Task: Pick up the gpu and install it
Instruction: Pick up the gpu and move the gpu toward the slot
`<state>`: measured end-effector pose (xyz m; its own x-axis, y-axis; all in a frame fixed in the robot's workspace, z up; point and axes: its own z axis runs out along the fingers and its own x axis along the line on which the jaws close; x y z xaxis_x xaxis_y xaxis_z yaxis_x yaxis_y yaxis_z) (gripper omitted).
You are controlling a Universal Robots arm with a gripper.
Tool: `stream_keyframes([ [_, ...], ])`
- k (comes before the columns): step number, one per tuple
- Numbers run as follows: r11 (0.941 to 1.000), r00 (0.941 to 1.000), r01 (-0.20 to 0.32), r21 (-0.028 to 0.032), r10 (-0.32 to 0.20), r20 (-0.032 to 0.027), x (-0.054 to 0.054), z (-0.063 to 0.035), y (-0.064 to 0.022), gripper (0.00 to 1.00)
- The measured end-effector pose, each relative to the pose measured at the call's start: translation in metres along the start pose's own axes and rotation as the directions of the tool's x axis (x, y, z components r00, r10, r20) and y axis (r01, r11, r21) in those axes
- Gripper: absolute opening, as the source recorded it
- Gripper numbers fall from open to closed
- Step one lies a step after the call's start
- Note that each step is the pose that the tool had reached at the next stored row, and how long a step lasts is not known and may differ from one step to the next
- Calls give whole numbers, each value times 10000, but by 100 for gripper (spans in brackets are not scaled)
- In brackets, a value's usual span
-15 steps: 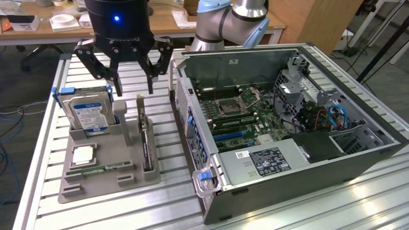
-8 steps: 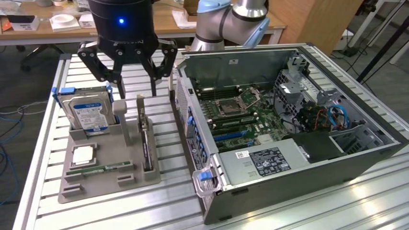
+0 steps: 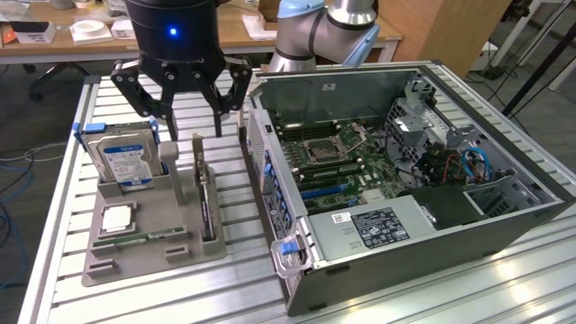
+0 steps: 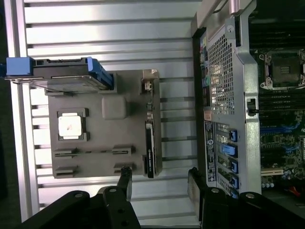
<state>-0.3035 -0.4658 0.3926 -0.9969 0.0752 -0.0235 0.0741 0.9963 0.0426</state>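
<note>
Arm: upper links cut off by the exterior view's top edge. Gripper: housing cut off at the same edge; in the wrist view, the finger roots run off the picture. Gpu: stands edge-on in the tray; its 2 faces cannot be made out. Hard drive: label print too small to read. Computer case: interior cut off by the picture edge in the wrist view. Power supply label: text illegible. Background desk: items blurred, cut off at the exterior view's top edge.

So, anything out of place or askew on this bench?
Nothing stands out. The gpu stands on edge in the grey holder, the hard drive upright in its own slot, the gripper above, jaws open.
</note>
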Motion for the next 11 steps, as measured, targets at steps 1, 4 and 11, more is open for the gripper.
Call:
stream_keyframes([
  [1, 10000, 10000, 0, 0, 0, 0, -2, 0, -4, 59],
  [4, 10000, 10000, -2, 0, 2, 1, -3, 0, -11, 59],
  [11, 10000, 10000, 0, -1, 0, 0, -4, 0, -12, 59],
])
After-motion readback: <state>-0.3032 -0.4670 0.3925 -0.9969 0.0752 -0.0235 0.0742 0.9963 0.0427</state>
